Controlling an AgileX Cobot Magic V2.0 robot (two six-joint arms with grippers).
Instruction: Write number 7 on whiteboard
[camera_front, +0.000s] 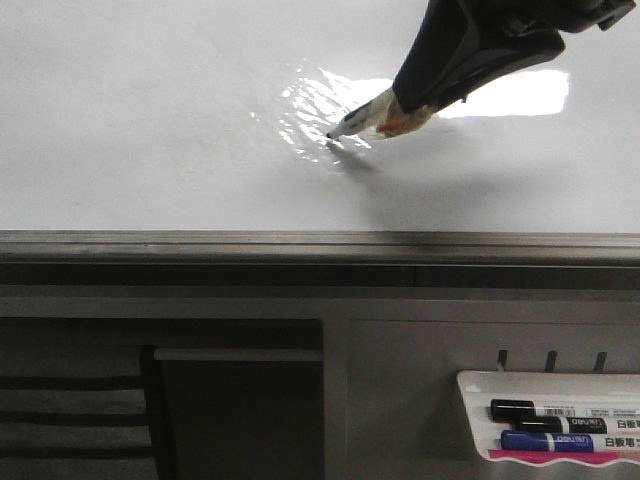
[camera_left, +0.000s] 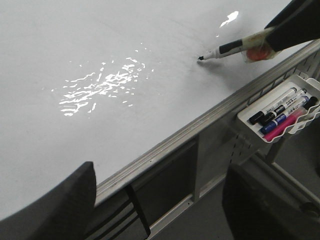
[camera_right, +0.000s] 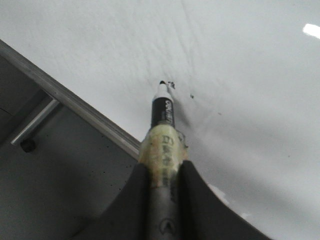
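The whiteboard (camera_front: 150, 120) is glossy white with a bright glare and fills the far side; it also shows in the left wrist view (camera_left: 75, 40) and the right wrist view (camera_right: 240, 75). My right gripper (camera_front: 420, 100) is shut on a black-and-white marker (camera_front: 365, 118) whose barrel is wrapped in yellowish tape. The marker (camera_right: 162, 115) points at the board, its tip at or just off the surface. A few tiny black specks (camera_right: 172, 85) lie by the tip. No number 7 shows. My left gripper (camera_left: 160, 192) is open and empty, near the board's lower edge.
A grey metal lower edge (camera_front: 300, 245) runs under the board. A small white marker tray (camera_front: 480, 385) hangs below at the right with black, blue and pink markers (camera_front: 545, 425); it also shows in the left wrist view (camera_left: 250, 114).
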